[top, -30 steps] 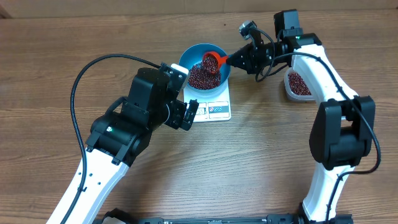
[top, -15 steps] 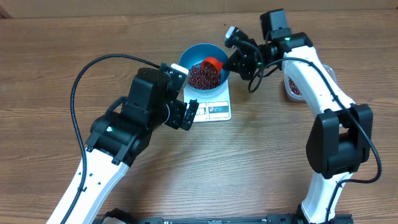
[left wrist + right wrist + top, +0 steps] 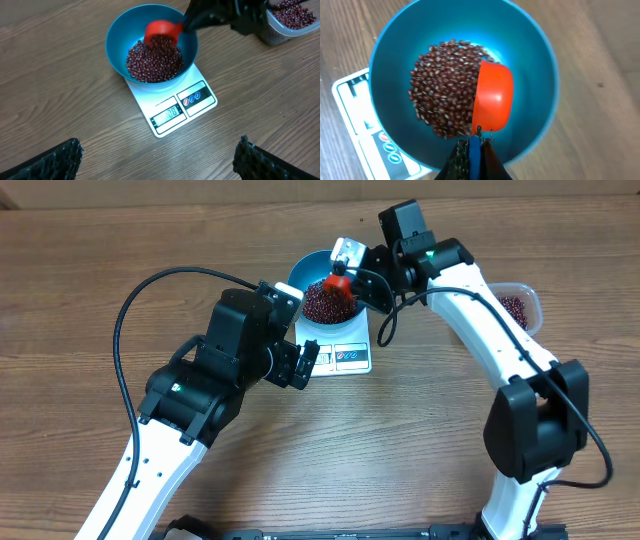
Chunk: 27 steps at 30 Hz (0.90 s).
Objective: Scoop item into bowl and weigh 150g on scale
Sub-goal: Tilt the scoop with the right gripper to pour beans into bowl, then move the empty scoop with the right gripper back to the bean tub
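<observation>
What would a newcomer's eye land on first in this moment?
The bright blue bowl, sitting on the white scale at the overhead view's top centre, with a heap of dark red-brown beans inside. Right after that, the red scoop tipped over the beans, gripped by the shut right claw.

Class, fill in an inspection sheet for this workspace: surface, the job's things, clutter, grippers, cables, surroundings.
Surface: wooden table, bare wood grain.
Job's things: blue bowl stands on the white scale, display digits too small to read; beans heaped inside the bowl; red scoop tipped over the heap; clear tub holding more beans, beside the right arm.
Clutter: nothing seen.
Grippers: left gripper open, empty, apart from the scale; right gripper shut on the scoop's handle.
Cables: black cable loops off the left arm.
Surroundings: nothing seen.
</observation>
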Each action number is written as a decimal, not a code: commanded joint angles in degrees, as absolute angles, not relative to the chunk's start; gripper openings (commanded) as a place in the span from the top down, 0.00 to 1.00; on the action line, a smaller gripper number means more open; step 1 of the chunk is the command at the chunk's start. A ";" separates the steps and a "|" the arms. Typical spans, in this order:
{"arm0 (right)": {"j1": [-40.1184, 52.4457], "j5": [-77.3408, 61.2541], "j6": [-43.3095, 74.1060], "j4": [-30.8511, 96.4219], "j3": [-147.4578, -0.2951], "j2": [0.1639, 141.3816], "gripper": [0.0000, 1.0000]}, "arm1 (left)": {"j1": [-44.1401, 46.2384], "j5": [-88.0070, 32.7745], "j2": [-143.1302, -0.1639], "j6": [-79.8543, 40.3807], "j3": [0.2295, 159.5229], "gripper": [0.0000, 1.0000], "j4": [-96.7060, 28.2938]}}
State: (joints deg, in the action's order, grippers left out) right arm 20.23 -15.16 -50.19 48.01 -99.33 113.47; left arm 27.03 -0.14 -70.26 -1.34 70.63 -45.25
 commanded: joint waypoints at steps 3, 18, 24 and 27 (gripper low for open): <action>20.03 -13.30 -51.13 47.68 -101.01 107.53 0.96 | 27.27 0.49 -70.46 -1.72 70.22 0.00 -45.23; 20.03 -13.32 -45.12 48.58 -101.01 104.22 0.96 | 27.27 0.49 -70.46 -1.72 70.22 0.00 -45.23; 19.68 -12.80 -30.87 48.99 -101.01 102.19 0.96 | 27.27 0.49 -70.46 -1.72 70.22 0.00 -45.23; 18.74 -8.75 -24.93 48.99 -101.01 100.42 0.96 | 27.27 0.49 -70.46 -1.72 70.22 0.00 -45.23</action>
